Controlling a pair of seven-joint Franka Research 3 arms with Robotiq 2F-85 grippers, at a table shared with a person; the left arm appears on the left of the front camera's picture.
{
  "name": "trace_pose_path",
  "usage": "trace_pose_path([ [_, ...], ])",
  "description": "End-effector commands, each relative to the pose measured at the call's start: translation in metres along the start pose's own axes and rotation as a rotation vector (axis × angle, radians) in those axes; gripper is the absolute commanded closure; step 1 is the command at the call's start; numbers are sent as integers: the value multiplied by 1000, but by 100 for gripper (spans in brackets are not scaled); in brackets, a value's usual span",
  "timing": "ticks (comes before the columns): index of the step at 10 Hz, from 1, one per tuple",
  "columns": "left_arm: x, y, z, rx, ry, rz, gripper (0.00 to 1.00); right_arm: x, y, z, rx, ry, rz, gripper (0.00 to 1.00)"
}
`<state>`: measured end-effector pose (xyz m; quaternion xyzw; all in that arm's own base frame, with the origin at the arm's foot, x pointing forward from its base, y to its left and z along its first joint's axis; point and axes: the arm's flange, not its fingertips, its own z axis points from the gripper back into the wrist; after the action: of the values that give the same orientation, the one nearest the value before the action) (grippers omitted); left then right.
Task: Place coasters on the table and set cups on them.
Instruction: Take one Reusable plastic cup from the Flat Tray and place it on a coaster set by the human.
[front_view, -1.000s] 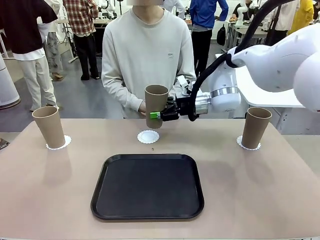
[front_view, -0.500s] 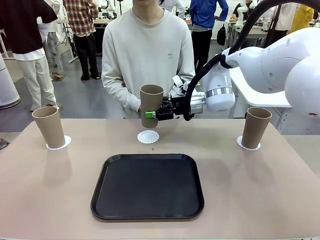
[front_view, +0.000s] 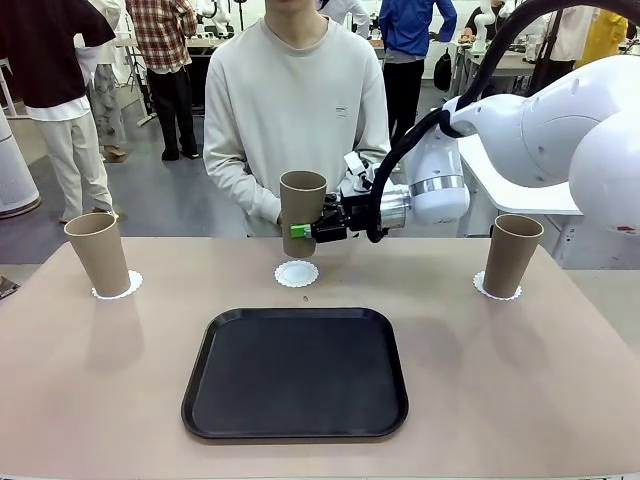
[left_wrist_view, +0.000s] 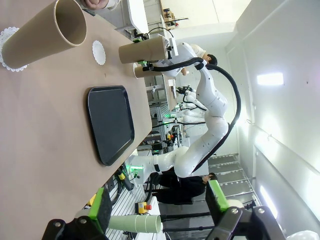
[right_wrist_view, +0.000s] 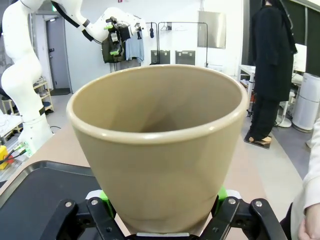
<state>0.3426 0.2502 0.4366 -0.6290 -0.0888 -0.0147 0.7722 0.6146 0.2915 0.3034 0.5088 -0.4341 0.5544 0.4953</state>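
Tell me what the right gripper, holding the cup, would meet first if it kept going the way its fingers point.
The right gripper points leftward above the table; past its cup, nothing obvious lies ahead, though depth is unclear.

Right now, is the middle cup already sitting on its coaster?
No. In the front view the right arm's jaws hold the middle cup in the air above the bare middle coaster, with a gap between them.

A: What did the right gripper (right_wrist_view: 162, 212) hold?
B: A tan paper cup (right_wrist_view: 157, 145), clamped low on its wall between the green pads (right_wrist_view: 103, 196), mouth open toward the camera.
A: What lay beneath?
B: The black tray (right_wrist_view: 35, 192) at lower left, resting on the beige table (right_wrist_view: 60, 145).
A: Anything farther off?
B: The other white arm (right_wrist_view: 30, 55) at upper left; a person in black (right_wrist_view: 274, 60) stood at right.
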Motion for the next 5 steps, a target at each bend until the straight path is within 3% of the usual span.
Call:
trace_pose_path([
  [1,-1,-3,1,-6,-5,2,0,-16,-11,-7,6,36,20,17],
  [5,-1,-3,1,-6,-5,2,0,-31,-28,-10,-2,19,30,17],
])
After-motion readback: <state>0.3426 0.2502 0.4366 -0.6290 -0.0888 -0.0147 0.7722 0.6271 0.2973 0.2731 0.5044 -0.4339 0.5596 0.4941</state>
